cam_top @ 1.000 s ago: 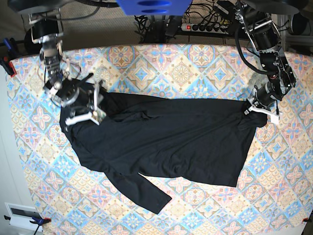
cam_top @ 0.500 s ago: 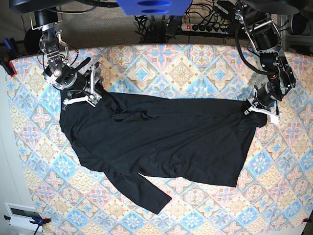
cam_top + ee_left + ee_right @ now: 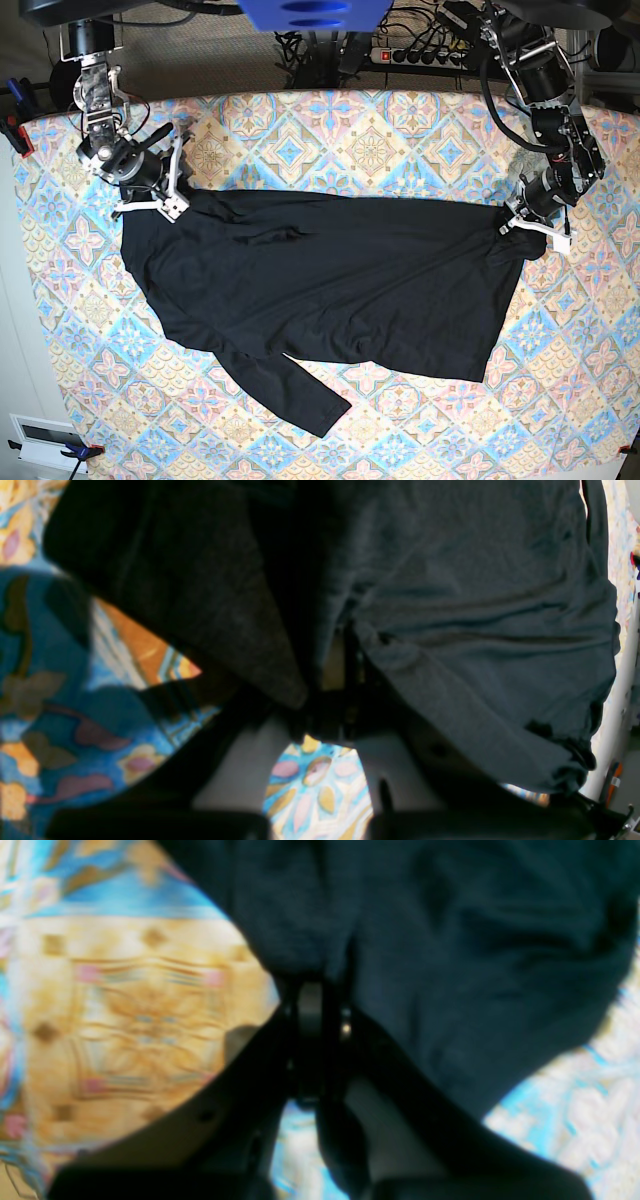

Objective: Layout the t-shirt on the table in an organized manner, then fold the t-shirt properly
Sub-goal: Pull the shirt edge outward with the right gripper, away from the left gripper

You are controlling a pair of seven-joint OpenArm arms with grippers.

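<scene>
From above, the black t-shirt is lying spread across the patterned table, one sleeve trailing toward the near edge; both arms are working at its far corners. The wrist views are showing the grips: the right gripper is pinching a fabric fold with jaws pressed together; the left gripper is clamping bunched cloth likewise, its fingertips buried in it.

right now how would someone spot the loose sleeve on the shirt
Start at the patterned table and find the black shirt spread across it. The loose sleeve is the flap jutting from its near edge, the only part lying past the body with no gripper near.
</scene>
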